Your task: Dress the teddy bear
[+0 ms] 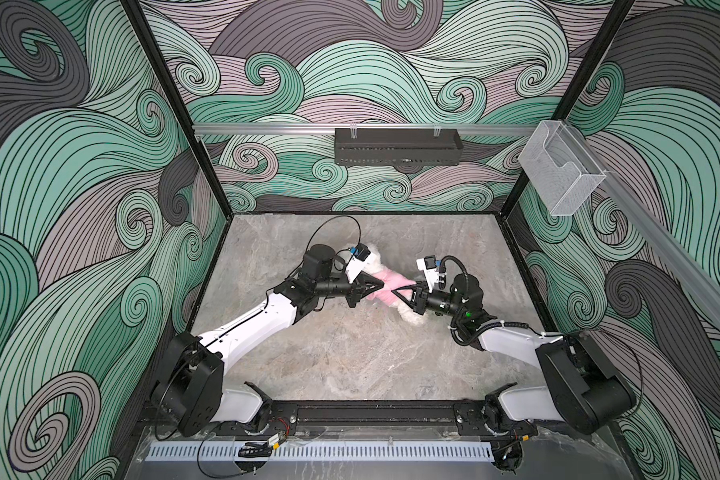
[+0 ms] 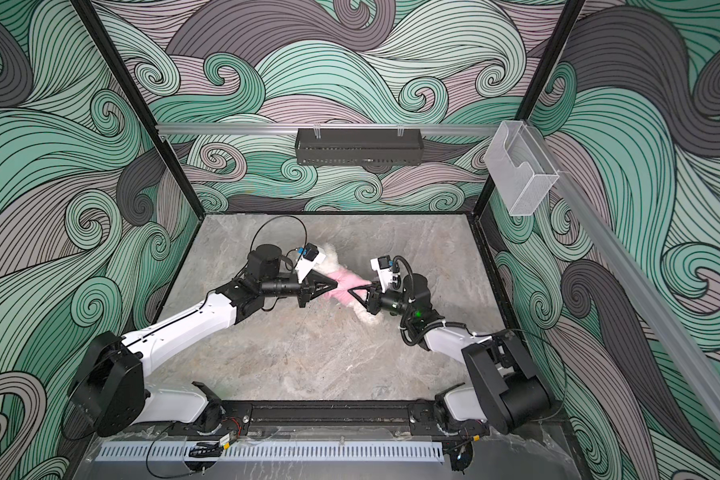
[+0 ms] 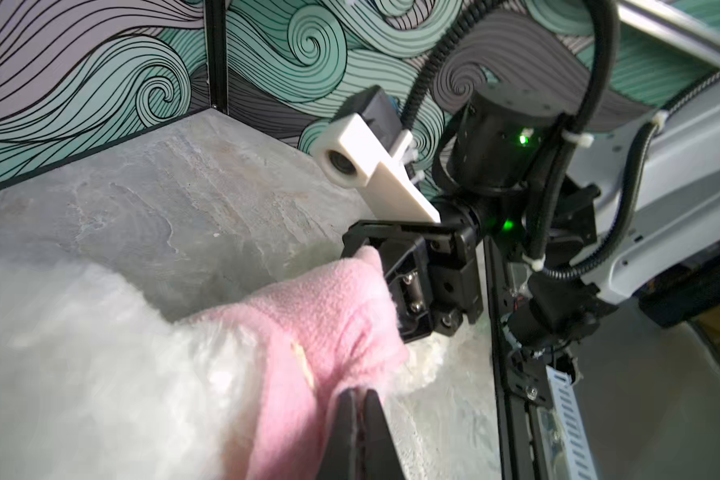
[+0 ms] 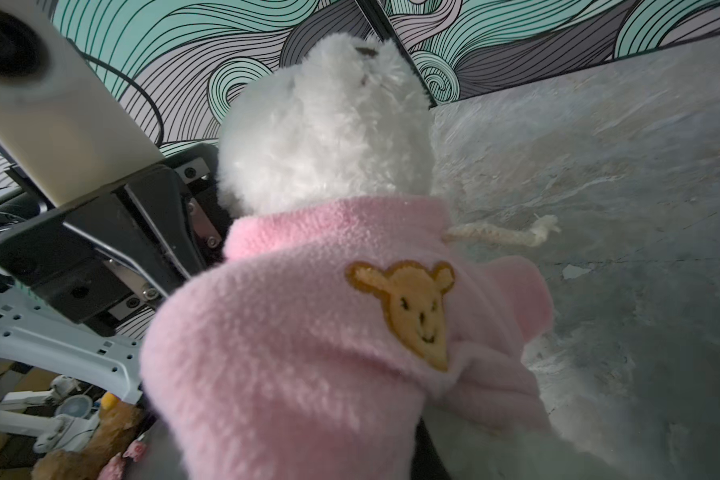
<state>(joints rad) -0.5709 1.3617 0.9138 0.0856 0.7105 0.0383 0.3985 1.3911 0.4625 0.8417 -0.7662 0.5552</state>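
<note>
Pink shirt (image 4: 308,332) on the teddy bear (image 4: 325,124), clamped tight by my left fingers (image 1: 376,283) and right fingers (image 1: 404,287); left wrist camera (image 1: 360,254) overlaps its head.

You'll find the bear (image 1: 410,319) held up over mid-table (image 1: 350,357), head toward the back left, shirt (image 1: 385,291) on its torso, left gripper (image 1: 380,284) left of it, right gripper (image 1: 400,288) right.

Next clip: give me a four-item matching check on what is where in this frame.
Column one:
1 teddy bear
2 pink shirt
3 black tray
4 clear box

Column two:
A hung on the back rail
B white and fluffy
C fixed to the right-hand rail
D pulled over the bear's body

Pairs: 1-B, 2-D, 3-A, 4-C
</note>
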